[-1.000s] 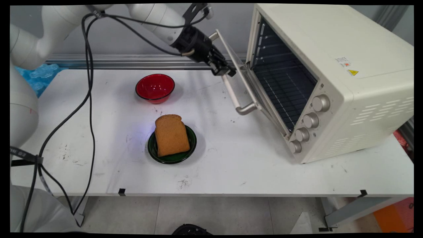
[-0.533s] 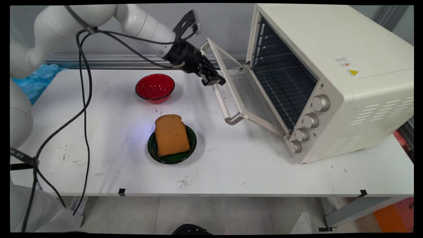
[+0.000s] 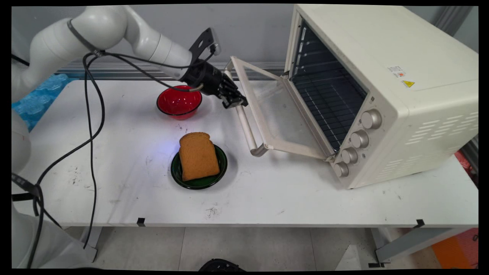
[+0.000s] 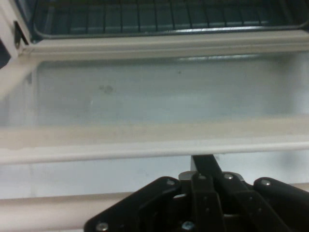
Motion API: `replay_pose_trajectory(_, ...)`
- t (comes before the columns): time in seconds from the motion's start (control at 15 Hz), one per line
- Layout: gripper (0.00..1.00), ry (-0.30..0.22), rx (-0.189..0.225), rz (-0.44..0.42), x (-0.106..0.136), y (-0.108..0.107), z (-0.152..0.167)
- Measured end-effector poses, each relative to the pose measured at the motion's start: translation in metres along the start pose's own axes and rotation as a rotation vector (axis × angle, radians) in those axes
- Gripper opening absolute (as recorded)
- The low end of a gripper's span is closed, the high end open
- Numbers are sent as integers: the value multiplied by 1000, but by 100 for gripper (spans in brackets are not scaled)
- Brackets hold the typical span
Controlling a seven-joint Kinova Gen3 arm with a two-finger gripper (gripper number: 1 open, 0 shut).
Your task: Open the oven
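one black two-finger gripper [image 3: 233,102] closed tight on cream bar handle [image 3: 247,131] of glass oven door [image 3: 277,114], near bar's far end. door hangs half open on big cream toaster oven [image 3: 382,46]. my guess: keep firm hold, follow door's hinge curve, no sideways tug. round red bowl [image 3: 178,100] just beside gripper. brown bread slice [image 3: 198,156] on round green plate [image 3: 221,168], nearer front. yellow warning sticker [image 3: 407,83] on oven top; words too small to read.
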Motion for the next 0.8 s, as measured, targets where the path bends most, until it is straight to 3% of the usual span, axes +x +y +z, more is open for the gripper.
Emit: replay_pose_trajectory(0.8, 0, 17, 15, 26, -46, -10, 5)
